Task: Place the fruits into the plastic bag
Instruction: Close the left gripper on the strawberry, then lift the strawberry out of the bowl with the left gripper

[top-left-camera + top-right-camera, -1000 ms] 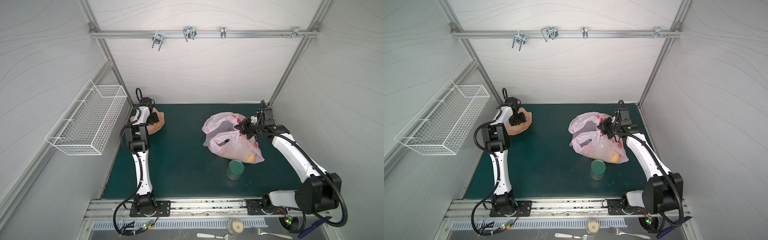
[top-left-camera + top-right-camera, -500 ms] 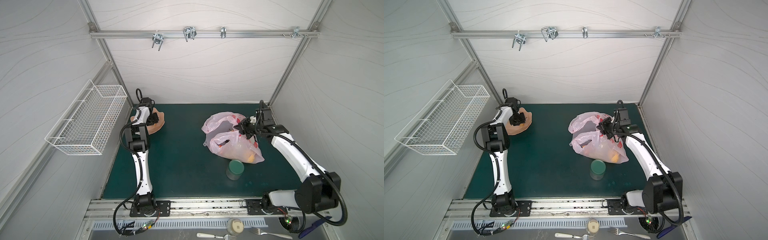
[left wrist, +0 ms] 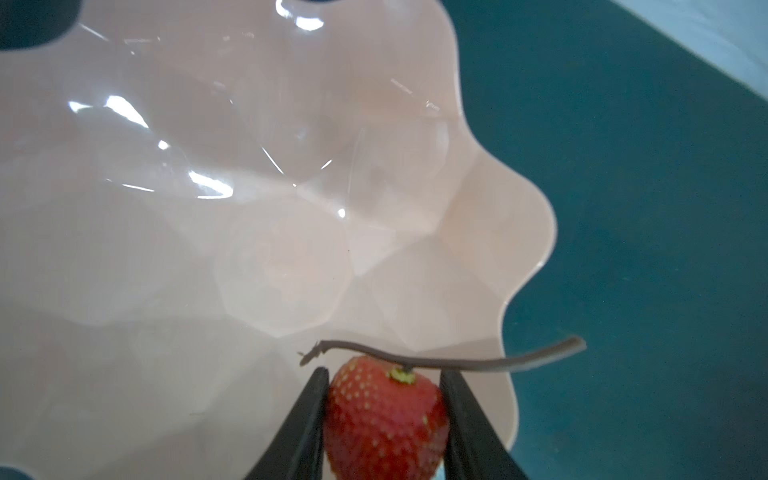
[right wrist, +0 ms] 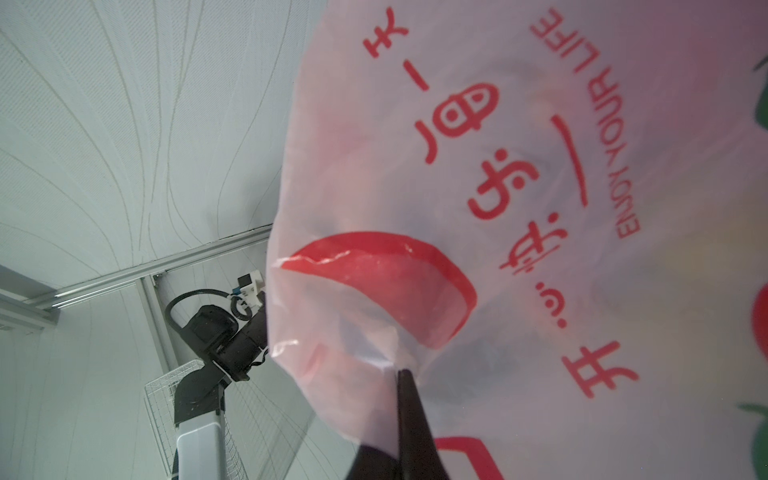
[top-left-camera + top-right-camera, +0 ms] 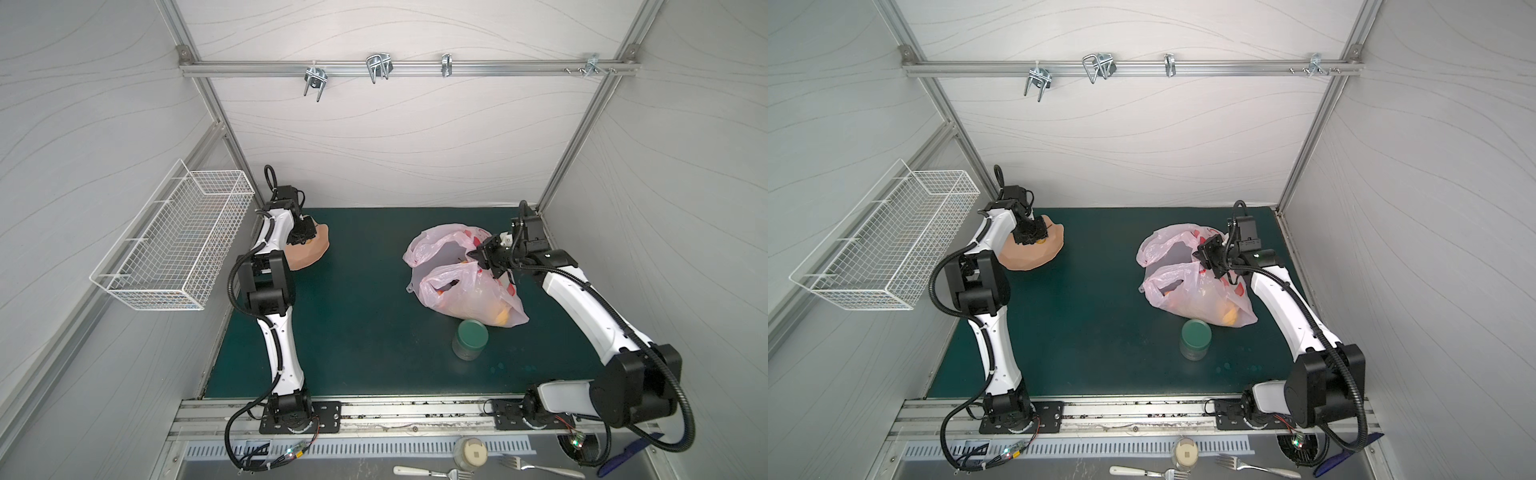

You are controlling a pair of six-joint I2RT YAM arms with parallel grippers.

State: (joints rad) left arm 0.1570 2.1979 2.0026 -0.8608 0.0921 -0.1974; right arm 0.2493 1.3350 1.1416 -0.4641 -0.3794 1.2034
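Note:
A red strawberry with a thin brown stem sits between the black fingers of my left gripper, which is shut on it over the rim of the peach-coloured scalloped dish. In both top views that gripper hangs over the dish at the back left. The pale pink plastic bag lies at the right with its mouth facing left. My right gripper is shut on the bag's upper edge and holds it up. Yellow-orange fruits show through the film.
A green-lidded glass jar stands just in front of the bag. A white wire basket hangs on the left wall next to the left arm. The rest of the dish's inside shows no fruit in the left wrist view.
The left gripper's jaws have narrowed onto the strawberry over the dish. The right arm and the bag have not moved.

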